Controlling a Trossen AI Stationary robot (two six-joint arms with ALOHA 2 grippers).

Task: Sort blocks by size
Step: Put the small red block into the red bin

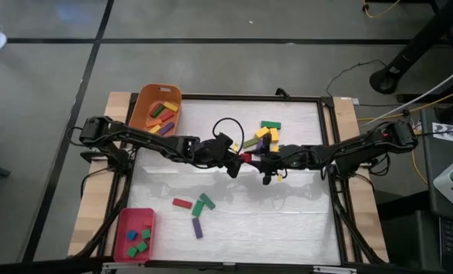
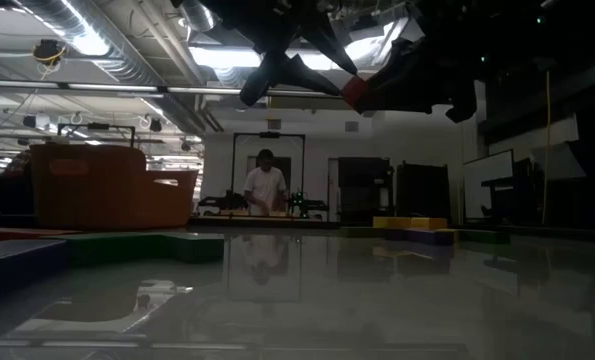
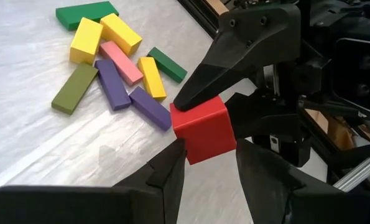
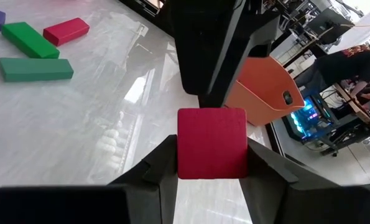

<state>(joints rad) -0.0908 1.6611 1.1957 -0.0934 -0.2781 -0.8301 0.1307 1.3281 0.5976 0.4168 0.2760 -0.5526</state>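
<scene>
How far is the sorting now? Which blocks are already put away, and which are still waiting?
Done: long bars lie in the large orange tub, and short blue and green cubes in the flat red tray. In hand: a small red cube is held above mid-table between the left gripper and the right gripper, apparently a handover. Left: the mixed pile of bars and four loose bars on the white table.

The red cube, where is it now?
In the high view, the red cube is mid-table, above the surface, between the left gripper and right gripper, near the loose block pile.
</scene>
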